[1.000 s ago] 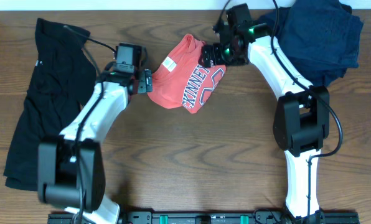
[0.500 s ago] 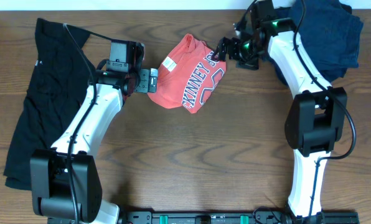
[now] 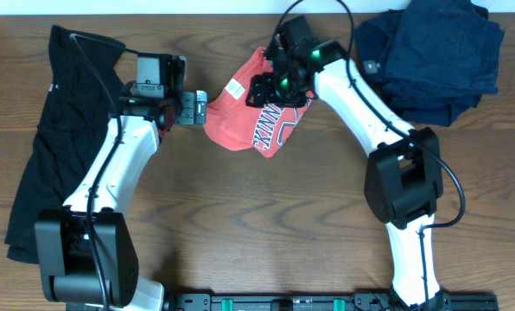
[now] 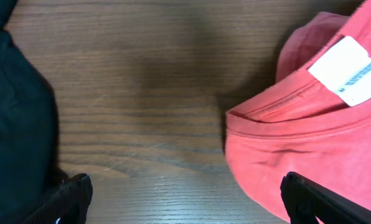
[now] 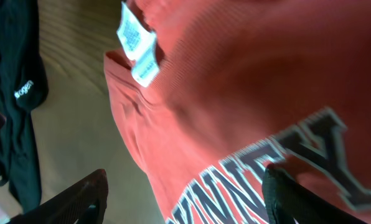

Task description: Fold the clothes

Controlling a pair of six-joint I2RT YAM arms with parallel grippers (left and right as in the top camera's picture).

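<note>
A crumpled red T-shirt (image 3: 249, 121) with white-edged lettering and a white neck tag lies at the table's top centre. My left gripper (image 3: 197, 108) is open and empty just left of the shirt's collar; in the left wrist view (image 4: 185, 199) the collar (image 4: 297, 124) lies to the right between the fingers. My right gripper (image 3: 270, 86) is open and hovers over the shirt's top; in the right wrist view (image 5: 185, 199) the shirt (image 5: 248, 93) fills the frame. A black garment (image 3: 59, 130) lies spread at the left. Dark navy clothes (image 3: 435, 56) are piled at the top right.
The wooden table (image 3: 266, 225) runs bare across the front half. The black garment also shows at the left edge of the left wrist view (image 4: 14, 106) and in the right wrist view (image 5: 11, 74).
My right gripper has swung left from the red shirt's upper right edge to above the shirt. My left gripper has risen slightly, still just left of the collar.
</note>
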